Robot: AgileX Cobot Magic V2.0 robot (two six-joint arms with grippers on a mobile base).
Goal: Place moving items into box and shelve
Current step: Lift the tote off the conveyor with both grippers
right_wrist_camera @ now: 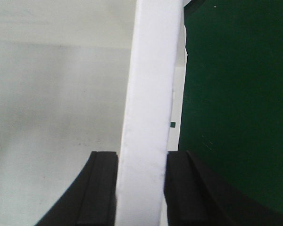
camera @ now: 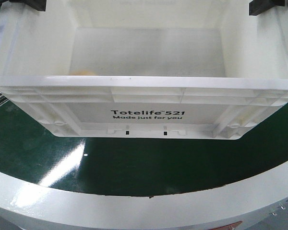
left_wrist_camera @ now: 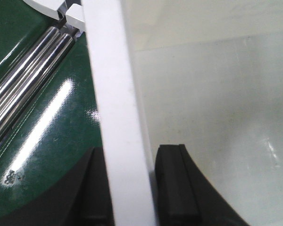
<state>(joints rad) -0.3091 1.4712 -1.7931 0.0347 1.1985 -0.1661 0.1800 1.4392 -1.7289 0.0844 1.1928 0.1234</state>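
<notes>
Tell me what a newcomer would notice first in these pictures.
A big white crate fills the front view, over a dark green surface, with black Totelife 521 lettering on its near side. The left gripper and right gripper each have black jaws clamped across a side wall's rim.

The box (camera: 144, 82) was of smooth white plastic, slightly translucent with a soft sheen, the bench (camera: 134, 163) had a dark green glossy surface that mirrored the light, the round rods (left_wrist_camera: 23, 84) were polished, shiny metal, and the left gripper (left_wrist_camera: 132, 188) and right gripper (right_wrist_camera: 141, 188) had matt black pads.
</notes>
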